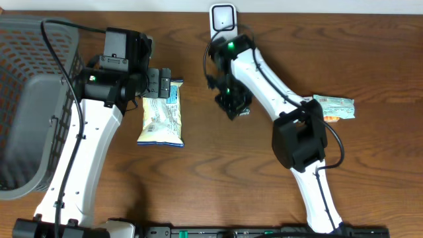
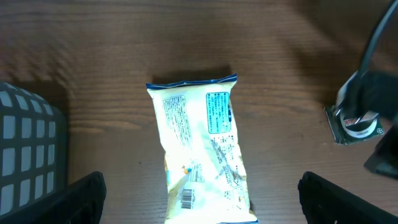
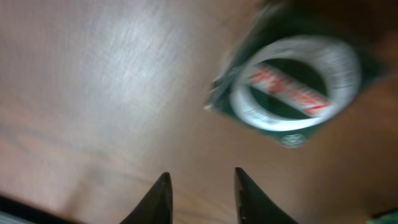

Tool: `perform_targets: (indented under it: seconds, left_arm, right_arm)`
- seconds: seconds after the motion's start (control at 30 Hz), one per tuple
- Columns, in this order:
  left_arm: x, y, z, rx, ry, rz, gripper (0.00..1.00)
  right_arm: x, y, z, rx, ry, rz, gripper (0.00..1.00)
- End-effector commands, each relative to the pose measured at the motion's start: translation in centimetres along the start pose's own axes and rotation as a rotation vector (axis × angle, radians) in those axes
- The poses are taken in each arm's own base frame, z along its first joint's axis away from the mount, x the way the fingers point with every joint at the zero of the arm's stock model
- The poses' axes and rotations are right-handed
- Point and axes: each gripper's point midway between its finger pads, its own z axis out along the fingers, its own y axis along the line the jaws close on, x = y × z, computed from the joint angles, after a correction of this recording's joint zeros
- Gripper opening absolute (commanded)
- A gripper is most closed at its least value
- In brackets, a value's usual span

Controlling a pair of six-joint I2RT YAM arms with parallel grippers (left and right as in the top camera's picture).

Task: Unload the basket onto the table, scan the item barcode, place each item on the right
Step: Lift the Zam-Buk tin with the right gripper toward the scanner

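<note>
Found left gripper (image 1: pixel 159 82) spread wide and empty, hovering over snack bag (image 2: pixel 200 149) left of the table's (image 1: pixel 198 192) centre. Noted bag lying flat, printed back up, barcode (image 2: pixel 188 198) showing at the lower end in the left wrist view.

Found right gripper (image 3: pixel 202 190) with fingers narrowly apart, bare wood between them, nothing gripped. Placed it near dark green packet (image 3: pixel 292 87) bearing a white ring, short of scanner (image 1: pixel 223 18) at the middle of the table's far edge. Right wrist view blurred. Cannot tell which item is meant for scanning; judged the green packet likelier, being nearest the scanner.

Risks from here, as judgement:
- Missed pick on the green packet, from a thin, flat shape and so narrow a finger gap.
- Failed read, from presenting a face without a code; no barcode seen on the green packet.
- Crumpled or curved code on the snack bag, from a pinch on soft film.
- Arm contact near the table's centre, from both arms working close together.

Counted: one scanner, one basket (image 1: pixel 33 119) at the left edge, one snack bag, one dark green packet, one green-and-orange packet (image 1: pixel 334 106) toward the right edge, partly under the right arm; three items in all, two grippers.
</note>
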Motion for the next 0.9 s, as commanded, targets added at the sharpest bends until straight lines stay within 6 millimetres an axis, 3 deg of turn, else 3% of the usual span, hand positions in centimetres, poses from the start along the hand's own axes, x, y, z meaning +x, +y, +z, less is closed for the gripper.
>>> perform_targets:
  seconds: [0.0,0.13,0.33,0.5,0.7,0.77,0.87]
  left_arm:
    - [-0.3,0.3,-0.2,-0.008,-0.008,0.013,0.98]
    - [-0.3,0.3,-0.2,-0.008,-0.008,0.013,0.98]
    - [-0.3,0.3,-0.2,-0.008,-0.008,0.013,0.98]
    - [-0.3,0.3,-0.2,-0.008,-0.008,0.013,0.98]
    - [-0.3,0.3,-0.2,-0.008,-0.008,0.013,0.97]
    - [-0.3,0.3,-0.2,-0.008,-0.008,0.013,0.98]
    - [-0.3,0.3,-0.2,-0.008,-0.008,0.013,0.98]
  right_arm:
    - [1.7,0.8,2.0,-0.034,0.082,-0.073,0.23]
    - [2.3,1.3,3.8,-0.038,0.118,-0.119,0.23]
    - [-1.3,0.7,4.6,-0.007,-0.025,-0.132,0.28]
    - [-4.4,-2.5,4.1,0.116,-0.153,-0.021,0.31]
    - [-6.2,-5.7,3.3,0.142,-0.256,0.126,0.31]
    - [-6.6,-6.0,3.0,0.11,-0.282,0.152,0.3]
    - [-7.5,-4.9,1.4,-0.028,-0.342,0.152,0.31]
